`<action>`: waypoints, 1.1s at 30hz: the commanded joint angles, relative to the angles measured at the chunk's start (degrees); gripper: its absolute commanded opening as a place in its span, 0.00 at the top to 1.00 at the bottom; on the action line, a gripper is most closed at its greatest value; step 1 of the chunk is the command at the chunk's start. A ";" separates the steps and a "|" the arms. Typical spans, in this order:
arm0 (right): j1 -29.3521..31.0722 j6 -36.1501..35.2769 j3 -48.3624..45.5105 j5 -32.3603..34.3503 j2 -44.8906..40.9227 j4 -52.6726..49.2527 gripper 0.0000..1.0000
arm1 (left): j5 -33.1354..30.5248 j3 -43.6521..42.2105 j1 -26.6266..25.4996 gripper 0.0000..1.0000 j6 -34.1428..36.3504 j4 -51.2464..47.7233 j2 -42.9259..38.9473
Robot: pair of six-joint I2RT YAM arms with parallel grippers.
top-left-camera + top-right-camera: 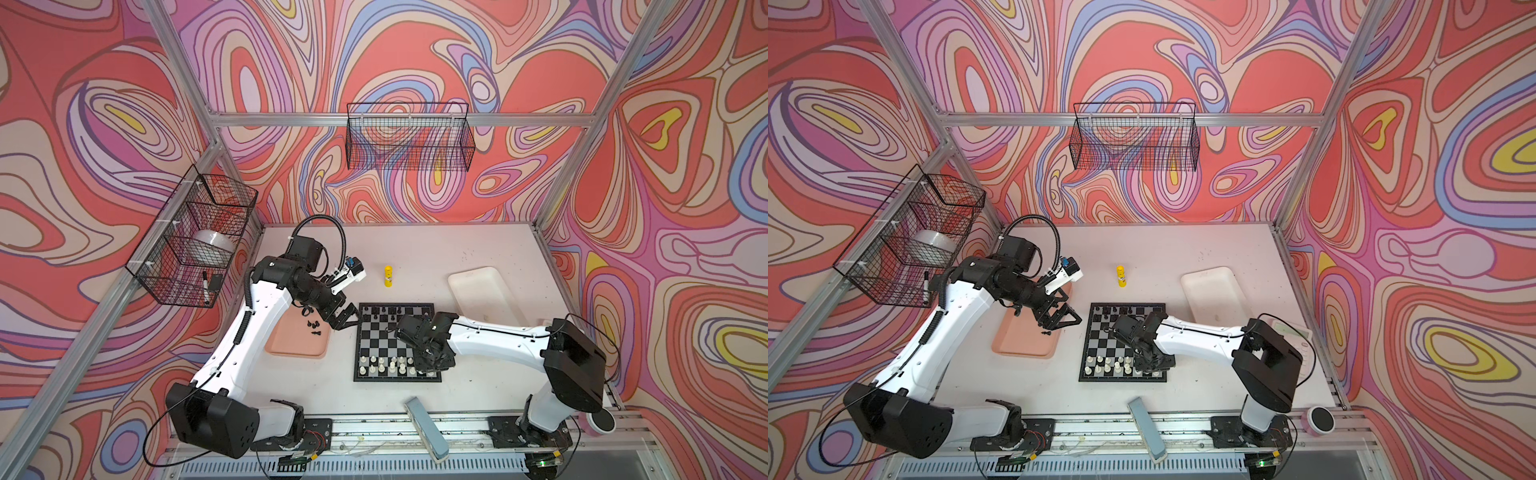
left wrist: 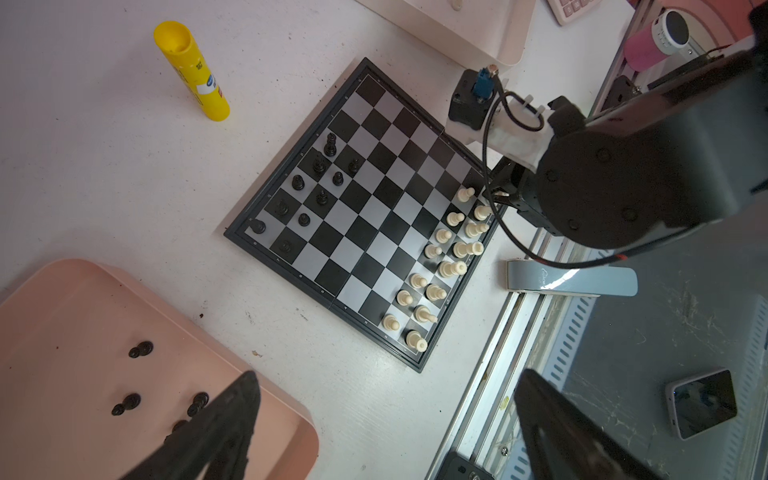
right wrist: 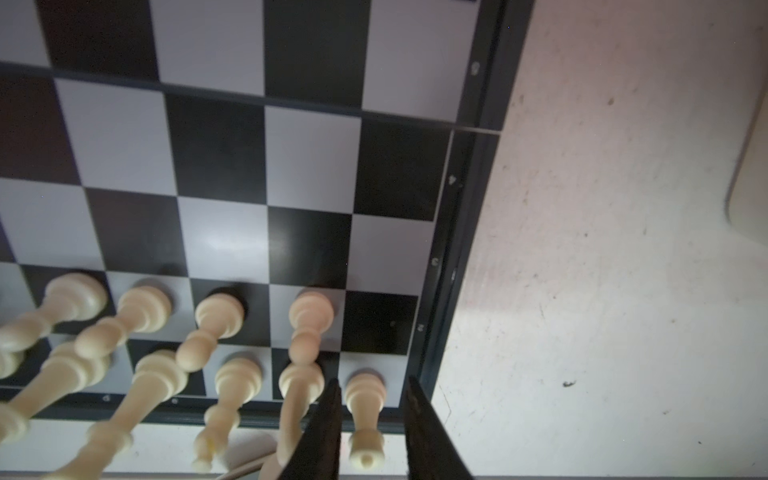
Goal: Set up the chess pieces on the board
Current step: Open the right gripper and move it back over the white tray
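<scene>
A: Where does our board (image 2: 374, 208) lie?
B: Flat on the bench (image 2: 104, 166). We see cream-white pieces (image 2: 451, 268) upright along its two near rows, black pieces (image 2: 330, 144) scattered over the two far rows, and a few loose black pieces (image 2: 132, 400) lying on the pink tray (image 2: 62, 311) beside it.

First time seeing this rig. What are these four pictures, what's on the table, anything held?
A left arm and a right arm stand on a table, each ending in a two-finger gripper. Two pictures look down from overhead, nearly identical; the other two come from a camera on each wrist. On the chessboard, cream pieces fill most of the near two rows and black pieces stand at the far side. Loose black pieces lie in a pink tray beside it. A white tray and a yellow glue stick sit farther back. The left gripper hangs wide open by the pink tray, empty. The right gripper straddles a cream corner piece, fingers just clear of it: nothing is held.
</scene>
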 commanded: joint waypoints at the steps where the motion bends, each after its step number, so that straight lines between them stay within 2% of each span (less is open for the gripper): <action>1: 0.23 -0.46 1.75 1.31 -1.64 -2.04 0.73 | 0.41 0.03 0.39 0.03 1.34 -1.64 -0.55; 9: -0.04 -2.39 6.57 2.81 -3.63 -5.10 0.72 | -0.08 0.11 0.34 0.03 1.47 -1.80 -0.82; 13: -4.02 -5.13 10.45 4.63 -4.51 -7.45 0.73 | -0.29 0.46 0.33 0.03 2.04 -2.47 -0.97; 19: -19.92 -13.22 10.40 4.41 -7.97 -4.46 0.75 | -0.47 1.06 0.37 0.03 2.90 -3.74 -1.52; 26: -38.07 -20.67 6.85 2.91 -7.47 0.60 0.78 | 0.48 1.71 0.34 0.03 3.32 -4.88 -1.52; 30: -43.67 -22.99 5.41 2.48 -6.19 2.50 0.79 | 0.76 1.79 0.40 0.03 4.15 -5.81 -1.17; 33: -47.19 -23.87 3.59 -0.23 -5.39 5.60 0.80 | 0.94 1.45 0.33 0.03 4.55 -5.89 -1.08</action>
